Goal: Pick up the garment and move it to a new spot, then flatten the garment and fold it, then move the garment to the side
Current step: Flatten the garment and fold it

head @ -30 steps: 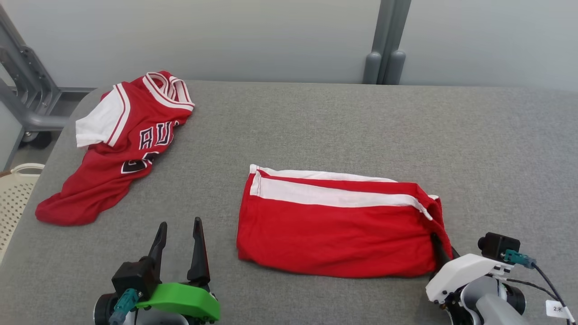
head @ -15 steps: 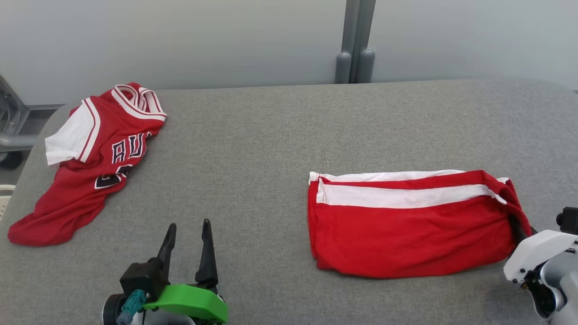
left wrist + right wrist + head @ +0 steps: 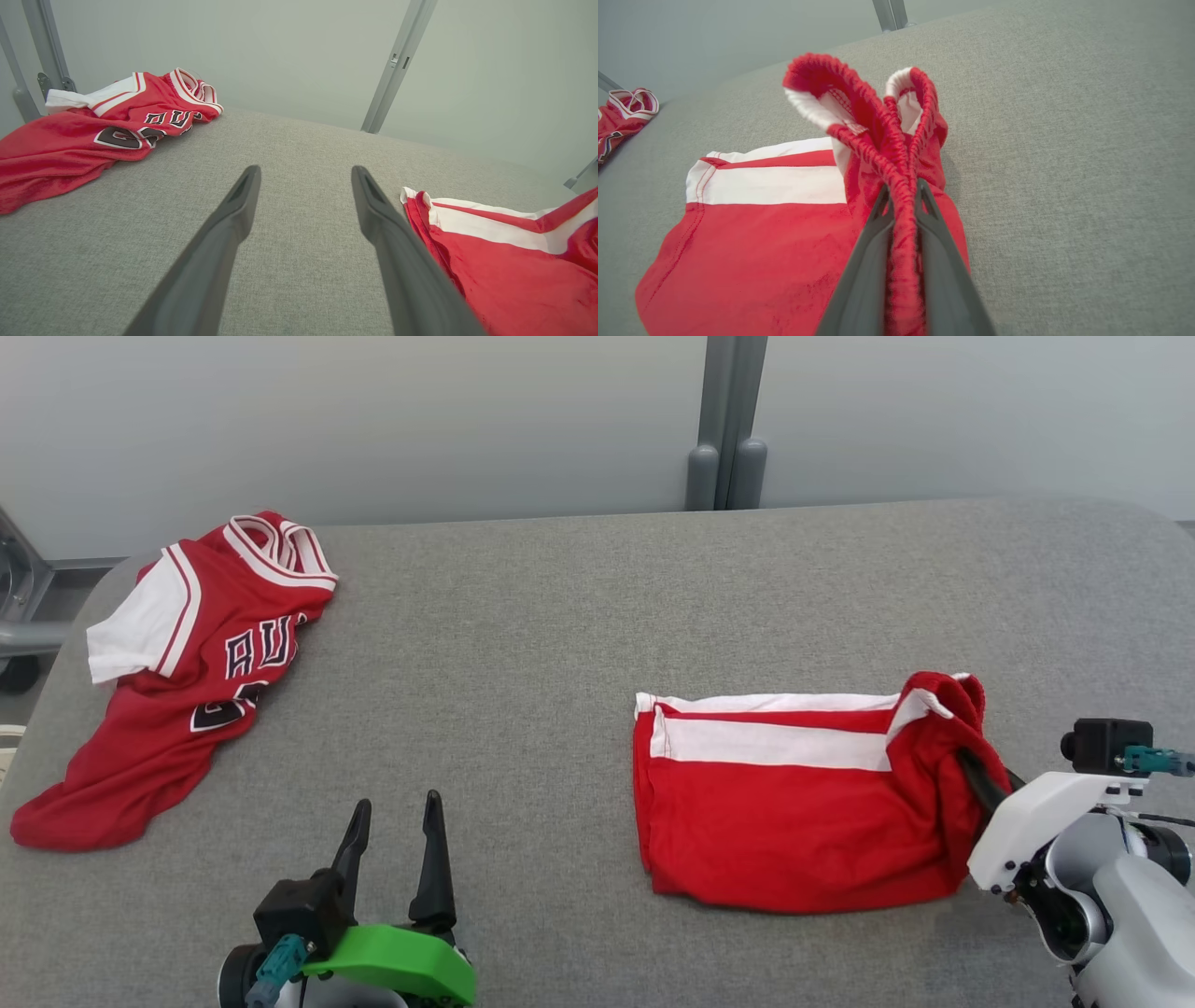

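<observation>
A: So, where are the shorts (image 3: 794,803)?
B: Folded on the table (image 3: 560,597), right of centre. The right gripper (image 3: 903,198) pinches their raised waistband (image 3: 859,102). The left gripper (image 3: 397,800) gapes, empty.

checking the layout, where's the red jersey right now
The red jersey lies crumpled at the far left of the grey table in the head view, apart from the red shorts on the right.

I see a crumpled red-and-white basketball jersey (image 3: 177,709) at ten o'clock on the grey desk (image 3: 523,644); a grey post (image 3: 726,411) stands at twelve.
</observation>
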`<state>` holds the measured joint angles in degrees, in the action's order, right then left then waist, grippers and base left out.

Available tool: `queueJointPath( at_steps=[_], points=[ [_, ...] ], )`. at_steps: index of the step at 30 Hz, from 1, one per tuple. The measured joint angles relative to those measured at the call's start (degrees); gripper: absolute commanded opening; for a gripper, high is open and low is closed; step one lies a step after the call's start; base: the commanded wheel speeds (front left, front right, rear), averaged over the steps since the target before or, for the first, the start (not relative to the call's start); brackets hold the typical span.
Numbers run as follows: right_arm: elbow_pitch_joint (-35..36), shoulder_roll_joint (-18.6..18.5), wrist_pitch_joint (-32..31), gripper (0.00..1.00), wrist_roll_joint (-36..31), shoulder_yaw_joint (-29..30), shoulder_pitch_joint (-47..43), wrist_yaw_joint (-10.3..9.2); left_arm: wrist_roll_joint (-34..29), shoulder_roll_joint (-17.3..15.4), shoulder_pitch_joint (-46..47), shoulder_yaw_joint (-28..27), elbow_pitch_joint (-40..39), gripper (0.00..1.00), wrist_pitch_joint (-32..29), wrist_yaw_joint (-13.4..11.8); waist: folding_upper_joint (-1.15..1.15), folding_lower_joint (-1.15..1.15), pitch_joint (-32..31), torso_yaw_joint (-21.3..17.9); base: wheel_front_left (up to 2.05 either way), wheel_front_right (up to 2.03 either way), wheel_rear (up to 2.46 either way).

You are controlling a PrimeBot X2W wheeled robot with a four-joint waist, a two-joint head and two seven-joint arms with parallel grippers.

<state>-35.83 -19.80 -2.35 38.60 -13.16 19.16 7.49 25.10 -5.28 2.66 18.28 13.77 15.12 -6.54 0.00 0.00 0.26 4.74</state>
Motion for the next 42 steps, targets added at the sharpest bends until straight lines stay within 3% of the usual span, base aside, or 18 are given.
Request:
queueJointPath(
  at_steps=[7, 15, 20, 25, 32, 41, 42],
  points=[
    [9.4, 2.8, -4.1, 0.00, -1.9, -0.5, -1.8, -0.01, 0.3, -0.1, 0.0, 0.3, -0.3, 1.00, -0.4, 0.0, 0.00, 0.00, -0.3, 0.6, 0.00, 0.00, 0.00],
    [13.2, 11.0, -7.0, 0.00, -8.5, 0.7, -3.2, 0.00, 0.5, -0.2, 0.3, 0.6, -0.6, 1.00, -0.6, 0.1, 0.00, 0.00, -0.4, 2.0, 0.00, 0.00, 0.00],
    [10.9, 15.6, -6.5, 0.00, -12.8, 2.6, -3.3, 0.00, 0.6, -0.4, 0.6, 1.0, -0.6, 1.00, -0.7, 0.2, 0.00, 0.00, -0.5, 3.0, 0.00, 0.00, 0.00],
    [6.2, 16.9, -4.3, 0.00, -15.6, 3.4, -2.1, -0.01, 0.8, -0.4, 1.1, 1.4, -0.5, 1.00, -0.9, 0.3, 0.00, 0.00, -0.4, 4.0, 0.00, 0.00, 0.00],
    [-1.1, 17.0, -0.2, 0.00, -10.1, -2.4, 1.4, 0.00, 1.0, -0.4, 1.6, 1.9, -0.4, 1.00, -0.9, 0.4, 0.00, 0.00, 0.0, 5.4, 0.00, 0.00, 0.00],
    [-11.4, 17.0, 3.9, 0.00, -7.8, -7.7, 6.1, -0.01, 1.1, -0.4, 2.3, 2.3, -0.1, 1.00, -0.9, 0.5, 0.00, 0.00, 0.5, 6.7, 0.00, 0.00, 0.00],
    [-12.4, 17.0, 4.4, 0.04, -7.5, -8.4, 6.6, -0.01, 1.2, -0.4, 2.4, 2.3, 0.0, 1.00, -0.9, 0.5, 0.00, 0.00, 0.5, 6.8, 0.00, 0.00, 0.00]
  ],
)
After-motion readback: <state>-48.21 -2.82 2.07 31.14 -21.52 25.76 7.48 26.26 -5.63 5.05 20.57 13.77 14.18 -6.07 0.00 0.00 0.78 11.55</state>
